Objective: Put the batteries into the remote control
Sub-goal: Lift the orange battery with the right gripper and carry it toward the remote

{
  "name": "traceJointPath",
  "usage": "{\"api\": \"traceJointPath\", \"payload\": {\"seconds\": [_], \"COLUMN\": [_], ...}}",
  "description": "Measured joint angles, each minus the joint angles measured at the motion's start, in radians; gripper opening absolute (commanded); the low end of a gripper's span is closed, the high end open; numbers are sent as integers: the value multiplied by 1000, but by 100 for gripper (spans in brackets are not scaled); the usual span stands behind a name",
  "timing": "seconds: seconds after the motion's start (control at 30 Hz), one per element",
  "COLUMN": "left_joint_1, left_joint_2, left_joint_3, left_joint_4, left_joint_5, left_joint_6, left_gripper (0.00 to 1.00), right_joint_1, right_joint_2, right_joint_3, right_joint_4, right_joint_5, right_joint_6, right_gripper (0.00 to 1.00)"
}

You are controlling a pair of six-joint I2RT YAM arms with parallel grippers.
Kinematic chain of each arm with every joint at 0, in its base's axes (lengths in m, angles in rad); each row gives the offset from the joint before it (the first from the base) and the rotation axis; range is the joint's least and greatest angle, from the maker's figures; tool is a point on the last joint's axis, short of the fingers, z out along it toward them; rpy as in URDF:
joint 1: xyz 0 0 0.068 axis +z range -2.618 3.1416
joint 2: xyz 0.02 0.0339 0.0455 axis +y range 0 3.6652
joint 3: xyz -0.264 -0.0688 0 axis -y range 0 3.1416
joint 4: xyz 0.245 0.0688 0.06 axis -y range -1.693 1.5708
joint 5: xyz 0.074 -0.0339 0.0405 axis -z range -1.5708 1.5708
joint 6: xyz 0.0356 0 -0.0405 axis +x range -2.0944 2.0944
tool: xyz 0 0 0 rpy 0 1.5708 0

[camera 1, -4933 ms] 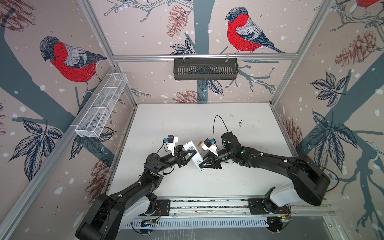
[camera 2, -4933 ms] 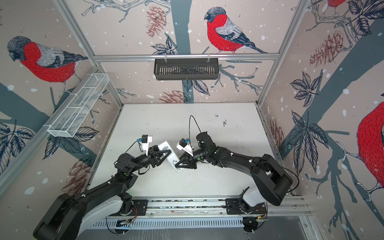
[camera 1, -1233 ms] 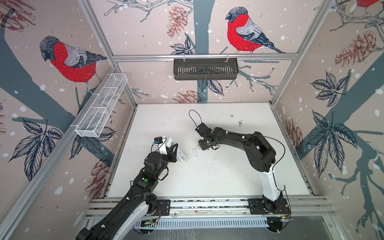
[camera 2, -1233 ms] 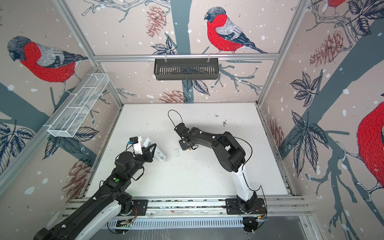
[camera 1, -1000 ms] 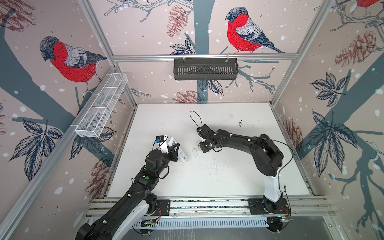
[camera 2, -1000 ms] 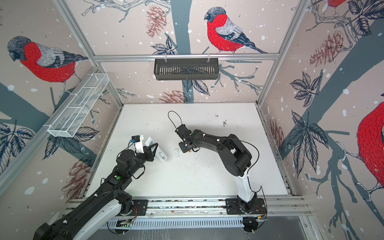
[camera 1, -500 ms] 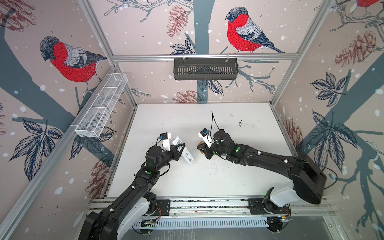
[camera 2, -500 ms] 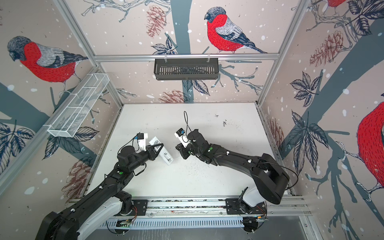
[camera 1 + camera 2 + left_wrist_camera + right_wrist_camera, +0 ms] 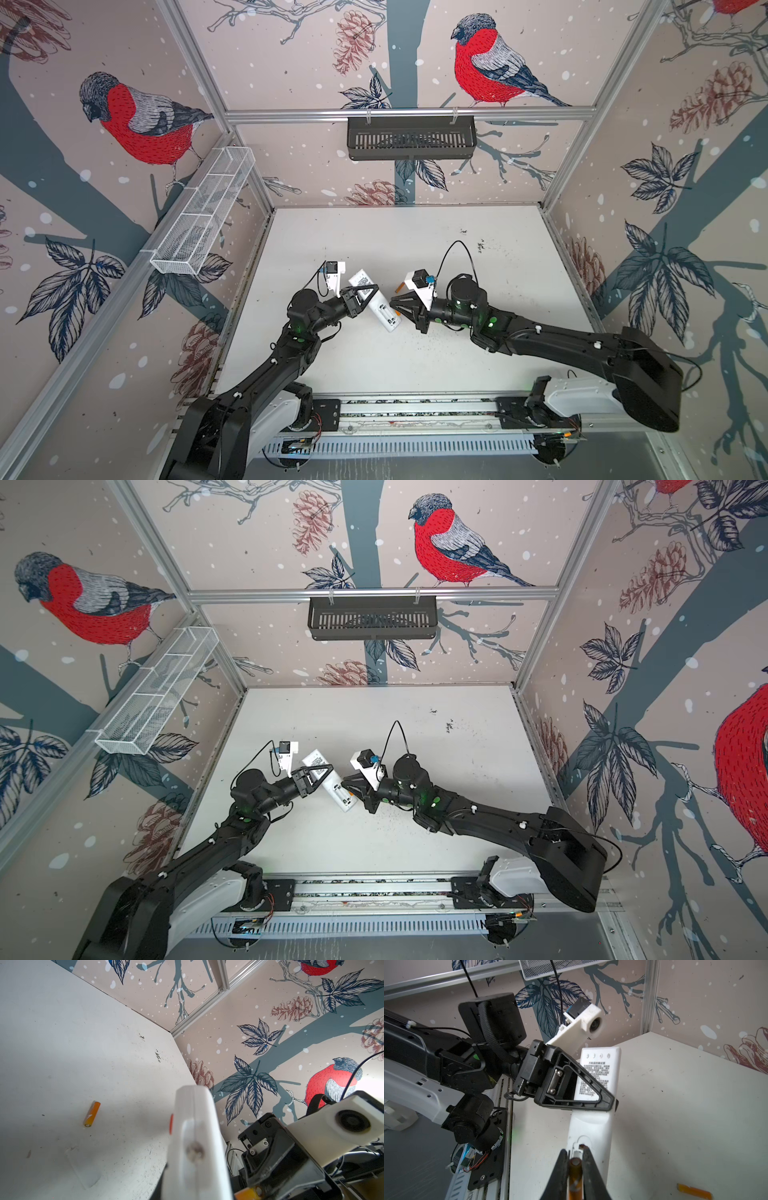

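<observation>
Looking down on the scuffed white tabletop [image 9: 374,237], the two pincers meet nose to nose over its middle. The left pincer [image 9: 368,293] is clamped across the slim white rectangular plastic remote control [image 9: 376,307]. It grips the half with the printed label and holds the remote above the table, back up. The other half sticks out past the jaws towards the right pincer [image 9: 395,308]. That one is pinching a small slim orange cylindrical battery [image 9: 575,1176] lengthwise between its fingers, pale metal tip forward. The tip sits right at the open battery recess [image 9: 580,1147] just ahead of the fingertips; whether they touch, I can't tell. A second orange battery [image 9: 91,1113] lies flat on the table beyond the right pincer, apart from both pincers.
</observation>
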Motion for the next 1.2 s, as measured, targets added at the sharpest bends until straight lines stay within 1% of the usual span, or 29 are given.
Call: {"api": "traceJointPath", "payload": {"seconds": [0.2, 0.3, 0.57, 0.63, 0.73, 0.8, 0.9, 1.0, 1.1, 1.2], "left_joint_1": [14, 14, 15, 18, 37, 45, 47, 48, 48, 48], "left_joint_2": [42, 51, 48, 36, -12, -52, -106, -135, -136, -119], "left_joint_3": [0, 0, -2, 11, 72, 103, 114, 114, 114, 109], "left_joint_4": [87, 114, 139, 92, -95, -227, -383, -465, -500, -504], "left_joint_5": [60, 71, 88, 84, 14, -73, -181, -239, -265, -279], "left_joint_6": [-77, -101, -117, -89, 12, 89, 171, 213, 229, 240], "left_gripper": [0, 0, 0, 0, 0, 0, 0, 0, 0, 0], "right_joint_1": [10, 13, 18, 18, -1, -24, -71, -127, -176, -195], "right_joint_2": [-5, 4, 32, 31, 34, 43, 73, 124, 192, 260], "right_joint_3": [-8, -6, 6, 16, 72, 112, 157, 187, 205, 218], "right_joint_4": [35, 42, 51, 35, -54, -128, -271, -429, -575, -695], "right_joint_5": [-16, -22, -24, -5, 50, 101, 141, 180, 207, 232], "right_joint_6": [-7, -12, -24, -23, -8, 3, 31, 67, 111, 135], "right_gripper": [16, 16, 16, 16, 16, 16, 16, 16, 16, 16]}}
